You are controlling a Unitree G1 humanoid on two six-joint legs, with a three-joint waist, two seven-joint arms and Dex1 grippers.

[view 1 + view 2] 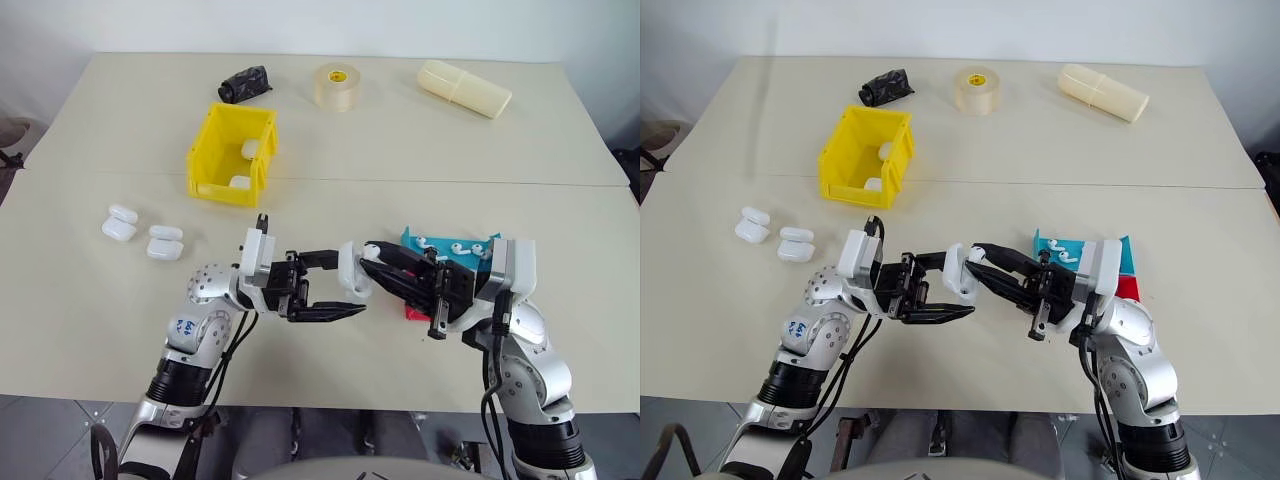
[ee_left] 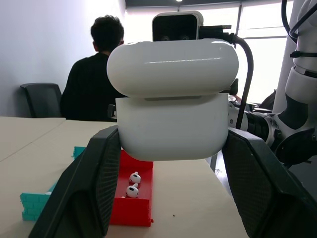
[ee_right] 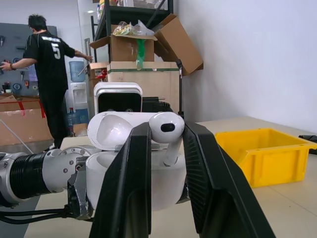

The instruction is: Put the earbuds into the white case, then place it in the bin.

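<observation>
My left gripper is shut on a white case, held above the table with its lid open. My right gripper comes in from the right, shut on one earbud. The earbud's stem points down into the open case. More earbuds lie in a teal tray, and two lie in a red tray. The yellow bin stands further back on the left with two white cases inside.
Two more white cases lie on the table to the left. A tape roll, a black bundle and a cream cylinder sit along the far edge. A person stands in the background.
</observation>
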